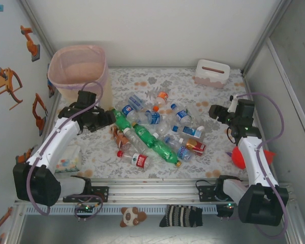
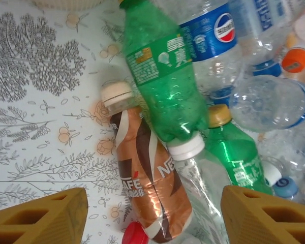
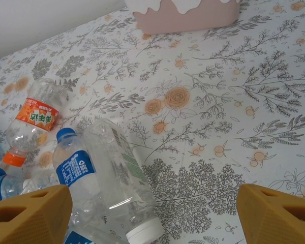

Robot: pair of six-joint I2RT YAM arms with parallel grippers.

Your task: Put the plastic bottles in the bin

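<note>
Several plastic bottles (image 1: 152, 133) lie in a heap mid-table. The beige bin (image 1: 79, 70) with a pink liner stands at the far left. My left gripper (image 1: 104, 120) hovers at the heap's left edge, open. In the left wrist view my left gripper (image 2: 155, 219) has a brown coffee bottle (image 2: 147, 178) and a clear white-capped bottle (image 2: 206, 178) lying between its spread fingers (image 2: 40, 218), with a green bottle (image 2: 162, 81) beyond. My right gripper (image 1: 216, 112) is open over the cloth at the heap's right edge. My right gripper (image 3: 152, 218) has a clear bottle (image 3: 112, 173) just inside its left finger.
A white box with a slot (image 1: 212, 72) stands at the back right. A small red-labelled bottle (image 1: 195, 147) lies among the bottles. A red-orange object (image 1: 239, 157) sits by the right arm and a packet (image 1: 68, 162) by the left arm. Walls enclose the table.
</note>
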